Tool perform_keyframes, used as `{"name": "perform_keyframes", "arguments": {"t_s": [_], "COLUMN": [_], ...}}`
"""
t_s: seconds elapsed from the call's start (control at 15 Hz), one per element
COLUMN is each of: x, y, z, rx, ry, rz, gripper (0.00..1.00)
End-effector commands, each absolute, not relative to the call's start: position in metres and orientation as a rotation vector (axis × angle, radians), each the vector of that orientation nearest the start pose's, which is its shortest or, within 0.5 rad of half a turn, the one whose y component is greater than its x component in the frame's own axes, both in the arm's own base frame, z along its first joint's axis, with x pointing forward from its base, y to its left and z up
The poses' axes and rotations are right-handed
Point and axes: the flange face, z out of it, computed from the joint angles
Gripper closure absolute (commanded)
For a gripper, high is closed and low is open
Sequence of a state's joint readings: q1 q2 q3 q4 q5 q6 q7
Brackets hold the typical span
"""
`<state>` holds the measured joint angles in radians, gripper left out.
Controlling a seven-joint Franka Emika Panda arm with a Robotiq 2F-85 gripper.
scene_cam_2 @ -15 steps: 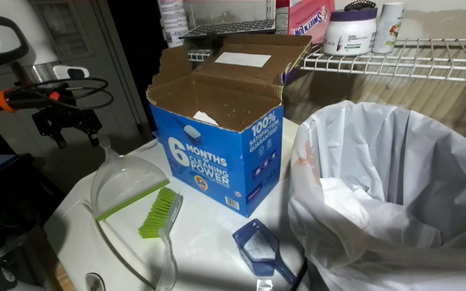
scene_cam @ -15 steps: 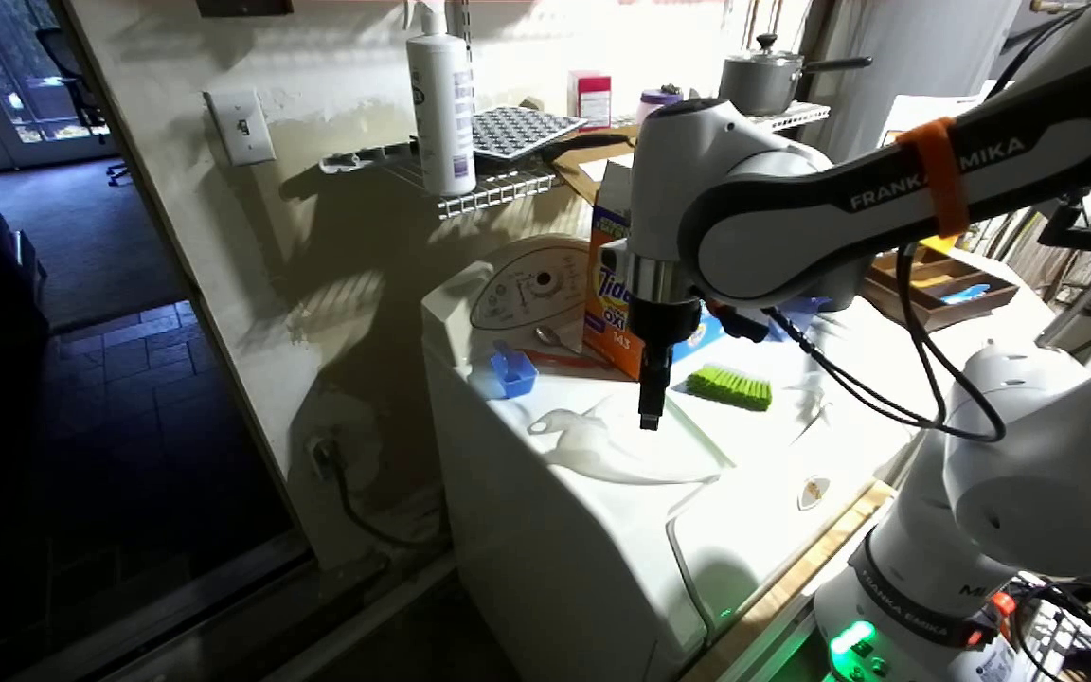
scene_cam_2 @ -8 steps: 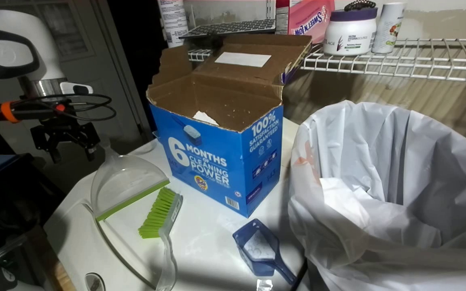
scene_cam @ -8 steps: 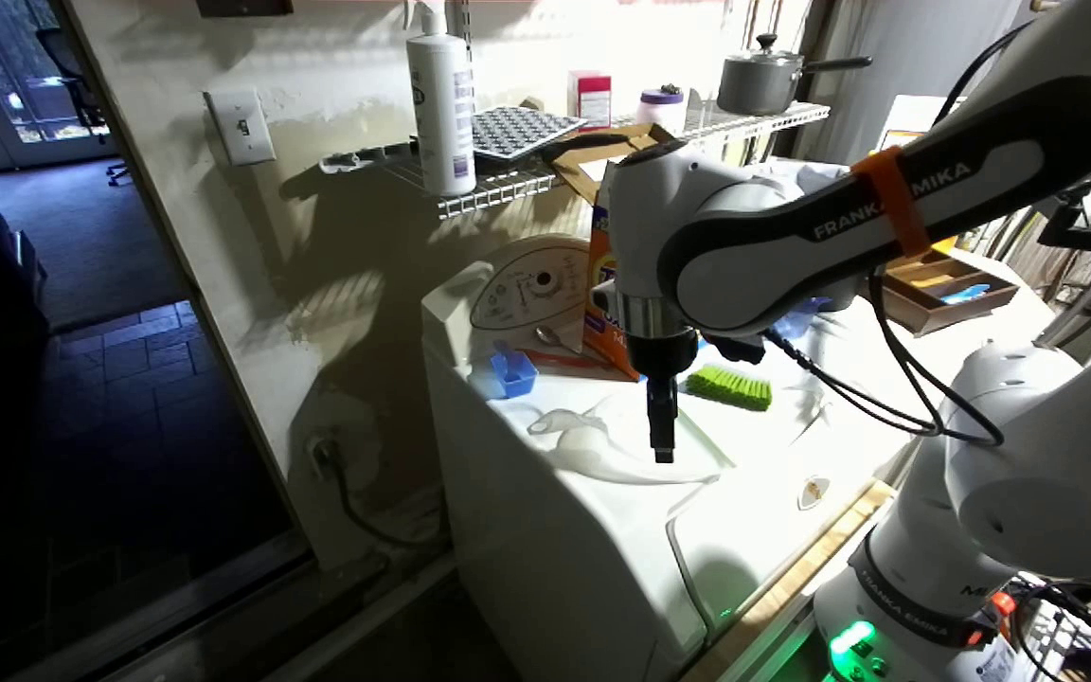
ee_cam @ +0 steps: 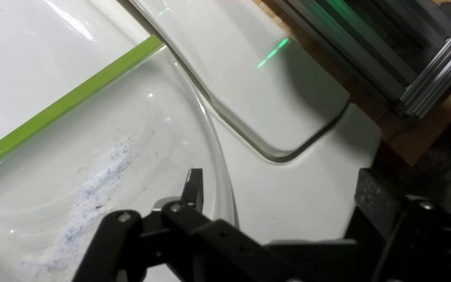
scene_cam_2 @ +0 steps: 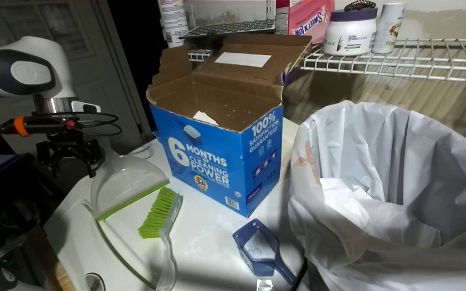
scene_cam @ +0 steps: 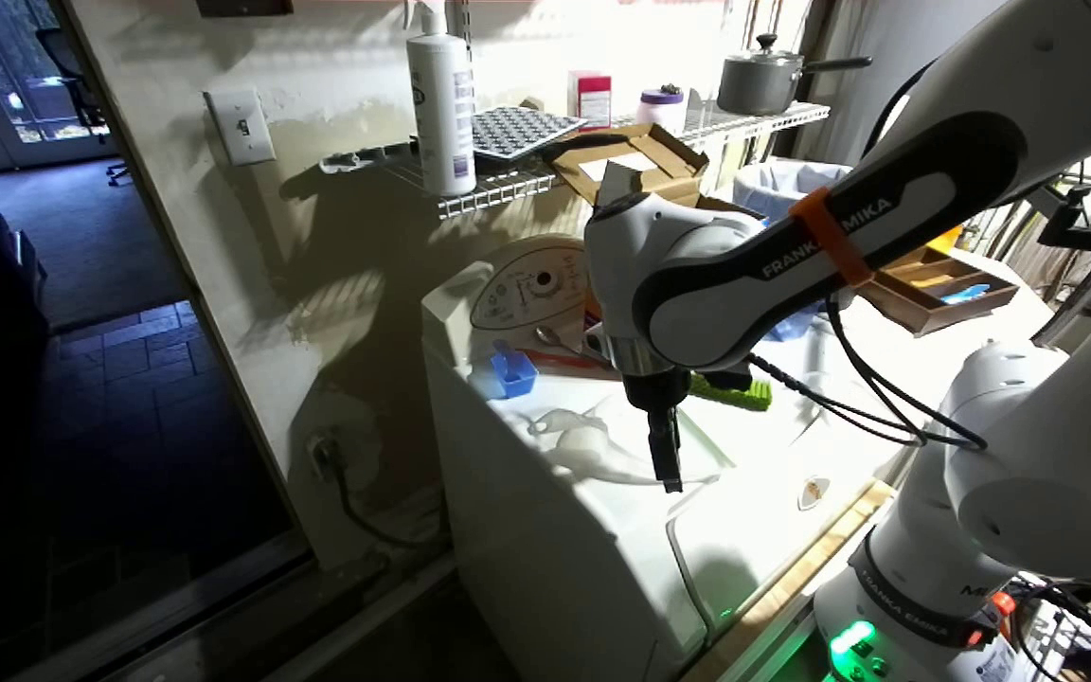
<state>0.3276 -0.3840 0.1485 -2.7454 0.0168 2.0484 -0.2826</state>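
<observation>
On a washer lies a dustpan; by its edge, height unclear, the gripper hangs wide-spread, empty, seemingly lining up; gripping would need lowering first.

Home laundry corner, with washing machine and Tide box.

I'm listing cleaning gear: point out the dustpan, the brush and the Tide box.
Dustpan (ee_cam: pixel 73 100): in the wrist view, on its green lip.
Brush (scene_cam_2: pixel 158 214): in an exterior view, on its bristles.
Tide box (scene_cam_2: pixel 205 159): in an exterior view, on a blue side.
</observation>
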Motion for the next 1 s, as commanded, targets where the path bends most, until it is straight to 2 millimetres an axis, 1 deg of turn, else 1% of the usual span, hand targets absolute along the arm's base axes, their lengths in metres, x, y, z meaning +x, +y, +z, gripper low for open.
{"name": "perform_keyframes", "arguments": {"t_s": [0.0,0.27,0.53,0.6,0.67,0.8,0.87,0.93], "x": [0.309,0.318,0.325,0.326,0.328,0.331,0.332,0.333], "y": [0.152,0.148,0.142,0.141,0.141,0.140,0.140,0.140], "z": [0.296,0.286,0.279,0.278,0.277,0.275,0.274,0.274], "rx": [-2.990,-3.021,-3.044,-3.047,-3.050,-3.056,-3.060,-3.062], "ry": [-1.142,-1.147,-1.143,-1.146,-1.147,-1.147,-1.145,-1.143], "rz": [0.509,0.449,0.429,0.418,0.404,0.384,0.374,0.363], "gripper": [0.00,0.00,0.00,0.09,0.26,0.41,0.50,0.40]}}
